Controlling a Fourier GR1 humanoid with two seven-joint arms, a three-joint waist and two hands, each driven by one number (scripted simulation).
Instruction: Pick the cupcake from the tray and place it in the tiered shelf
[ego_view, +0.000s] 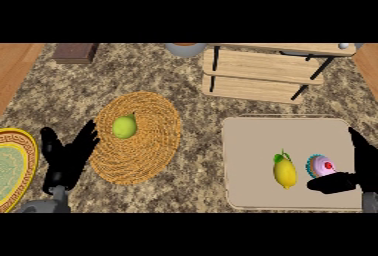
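I'm at the grab step: my right hand (353, 172) is open, thumb just under the cupcake (322, 166) sitting on the tray (251, 145) beside a lemon (284, 170), so next I'd close round it, then lift toward the shelf (255, 70).

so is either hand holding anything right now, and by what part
Nothing is held yet. The right hand is open beside the pink-frosted cupcake on the beige tray, thumb just below it. The left hand rests open, fingertips at the left edge of the woven straw mat.

Woven straw mat (140, 137), wooden shelf (258, 75)
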